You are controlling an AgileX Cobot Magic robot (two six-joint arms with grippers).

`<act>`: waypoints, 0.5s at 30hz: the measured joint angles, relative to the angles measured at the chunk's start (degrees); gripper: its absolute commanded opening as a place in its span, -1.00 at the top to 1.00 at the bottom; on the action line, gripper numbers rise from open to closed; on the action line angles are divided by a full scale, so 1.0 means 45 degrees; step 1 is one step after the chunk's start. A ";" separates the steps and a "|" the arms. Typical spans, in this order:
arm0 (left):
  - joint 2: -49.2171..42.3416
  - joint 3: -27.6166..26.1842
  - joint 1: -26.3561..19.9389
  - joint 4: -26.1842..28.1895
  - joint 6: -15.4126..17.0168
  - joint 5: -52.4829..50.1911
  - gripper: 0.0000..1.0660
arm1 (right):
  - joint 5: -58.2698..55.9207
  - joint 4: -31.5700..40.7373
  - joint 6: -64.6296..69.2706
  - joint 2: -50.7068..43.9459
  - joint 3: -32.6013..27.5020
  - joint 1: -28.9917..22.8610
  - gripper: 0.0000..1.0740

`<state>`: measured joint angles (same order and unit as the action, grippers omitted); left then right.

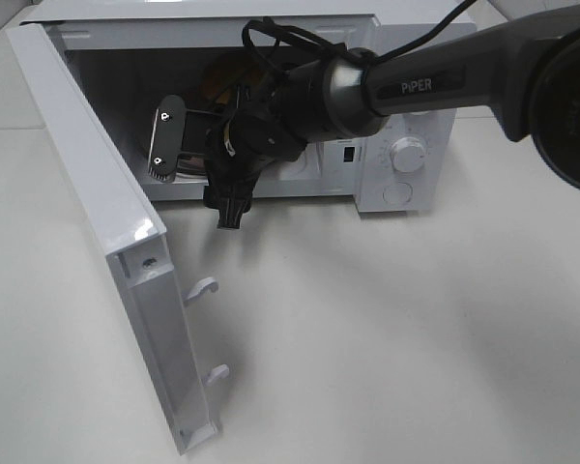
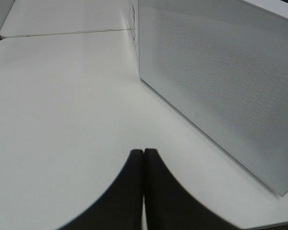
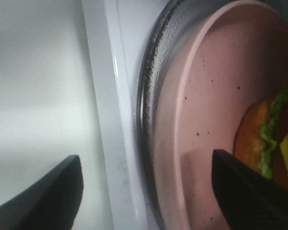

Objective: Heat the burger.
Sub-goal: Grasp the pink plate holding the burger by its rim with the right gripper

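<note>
The burger point(image 3: 269, 136), with its golden-brown bun, green lettuce and yellow cheese, lies on a pink speckled plate point(image 3: 206, 110) on the glass turntable point(image 3: 150, 96) inside the open microwave point(image 1: 420, 198). In the high view only a brown bit of the burger point(image 1: 216, 85) shows behind the arm. My right gripper point(image 1: 198, 174) is open at the oven's mouth, its fingers point(image 3: 249, 191) spread wide over the plate's near rim, holding nothing. My left gripper point(image 2: 143, 191) is shut and empty, low over the table beside the door's meshed outer face point(image 2: 221, 86). It is out of the high view.
The microwave door point(image 1: 97, 203) stands swung wide open at the left, with two latch hooks point(image 1: 205, 288) on its edge. A control dial point(image 1: 408, 155) and a round button point(image 1: 398, 193) sit on the oven's right front panel. White table point(image 1: 387, 329) lies before the oven.
</note>
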<state>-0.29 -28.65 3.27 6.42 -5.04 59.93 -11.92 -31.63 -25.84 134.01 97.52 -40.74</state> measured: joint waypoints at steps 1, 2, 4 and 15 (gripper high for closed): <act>0.0000 0.0000 0.0000 0.0000 0.0000 0.0000 1.00 | 0.0000 0.0000 0.0000 0.0000 0.0000 0.0000 -0.37; 0.0000 0.0000 0.0000 0.0000 0.0000 0.0000 1.00 | 0.0166 0.0000 0.0000 0.0000 0.0000 0.0064 -0.37; 0.0000 0.0000 0.0000 0.0000 0.0000 0.0000 1.00 | 0.0255 0.0000 0.0000 0.0000 0.0000 0.0102 -0.35; 0.0000 0.0000 0.0000 0.0000 0.0000 0.0000 1.00 | 0.0484 0.0000 0.0229 0.0407 0.0000 0.0637 -0.09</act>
<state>-0.29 -28.65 3.27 6.42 -5.04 59.93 -9.74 -31.63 -24.81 135.85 97.52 -37.87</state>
